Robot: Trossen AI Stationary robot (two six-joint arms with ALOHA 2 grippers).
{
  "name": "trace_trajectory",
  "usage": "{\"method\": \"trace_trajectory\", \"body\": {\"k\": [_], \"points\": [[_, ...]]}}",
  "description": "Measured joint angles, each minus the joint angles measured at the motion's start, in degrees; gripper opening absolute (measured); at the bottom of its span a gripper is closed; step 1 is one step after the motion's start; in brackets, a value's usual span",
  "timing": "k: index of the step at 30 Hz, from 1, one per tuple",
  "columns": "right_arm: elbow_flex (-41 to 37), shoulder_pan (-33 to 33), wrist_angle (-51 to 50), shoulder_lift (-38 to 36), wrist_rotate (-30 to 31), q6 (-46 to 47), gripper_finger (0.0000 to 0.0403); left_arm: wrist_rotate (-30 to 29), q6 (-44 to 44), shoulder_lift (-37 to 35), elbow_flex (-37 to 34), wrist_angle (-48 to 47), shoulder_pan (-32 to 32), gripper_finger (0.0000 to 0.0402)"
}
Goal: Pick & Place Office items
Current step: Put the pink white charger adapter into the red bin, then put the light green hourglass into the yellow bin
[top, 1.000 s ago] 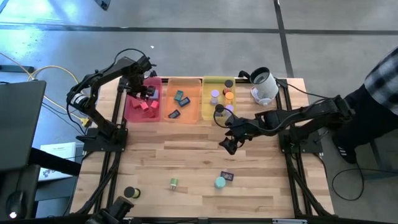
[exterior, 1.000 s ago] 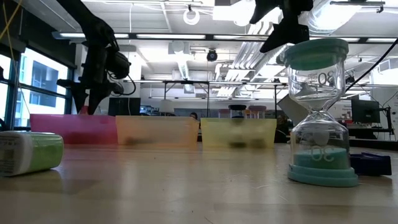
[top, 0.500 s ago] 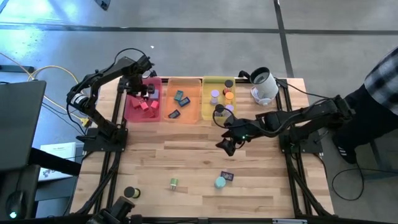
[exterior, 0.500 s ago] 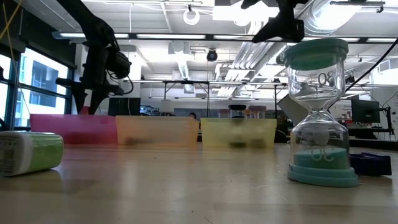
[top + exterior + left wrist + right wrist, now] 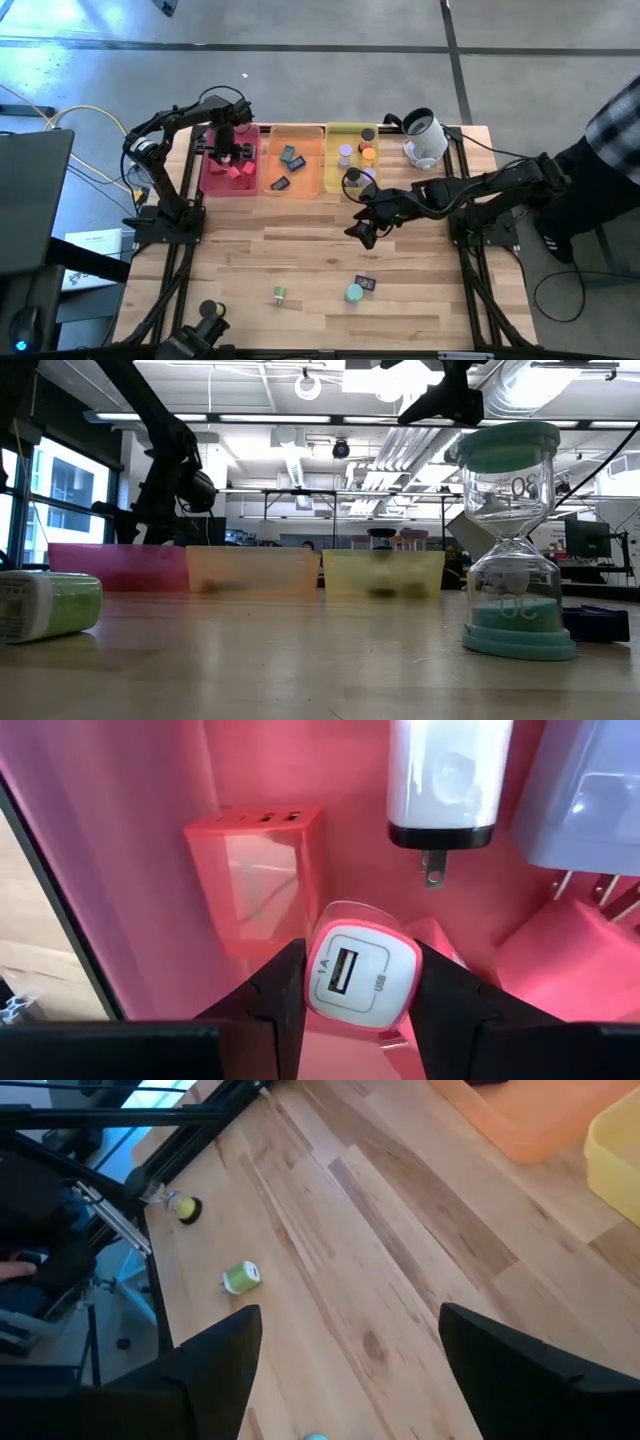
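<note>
My left gripper (image 5: 226, 150) (image 5: 360, 1008) is down inside the pink tray (image 5: 212, 178), shut on a pink charger cube (image 5: 362, 958) with a white USB face. Other pink cubes (image 5: 262, 870) and white plug pieces (image 5: 442, 780) lie on the tray floor. My right gripper (image 5: 359, 232) is open and empty above bare table in front of the yellow tray (image 5: 335, 185). A green cylinder (image 5: 280, 294) (image 5: 240, 1277), a teal hourglass (image 5: 353, 292) (image 5: 515, 540), a dark blue rectangle (image 5: 366, 283) and a black cylinder (image 5: 208, 310) rest on the table near its near edge. My left gripper pinches the pink charger cube by its two opposite side faces (image 5: 318, 982), one finger on each side, the USB face toward the wrist camera. The fingers come from above, pointing down into the pink tray. Whether the cube's underside rests on the tray floor, I cannot tell.
The orange tray (image 5: 293, 186) holds dark blue rectangles, and the yellow tray holds short cylinders. A white rounded device (image 5: 425, 138) stands at the far right corner. A person (image 5: 610, 150) stands beyond the table's right edge. Bare wood lies between the trays and the near items.
My left gripper has come down into the pink tray with the cube, its arm swinging round above it. My right gripper has drifted a little toward the table's left, staying open.
</note>
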Motion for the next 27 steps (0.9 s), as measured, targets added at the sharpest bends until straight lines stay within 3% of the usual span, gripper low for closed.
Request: {"method": "trace_trajectory", "body": {"k": [5,13,27], "points": [[0.0,0.04,-0.03,0.0,-0.06,0.0,0.0293,0.02,-0.03,0.15,0.0,0.02,0.0,0.0131],[0.0,0.02,-0.08,0.0,-0.03,-0.47,0.0293,0.02,1.35,0.17,0.0,0.09,-0.88,0.0183],[0.0,-0.11,-0.12,0.0,-1.33,-1.09,0.0293,-0.35,0.43,-0.65,0.59,-1.96,-2.11,0.0191]]}}
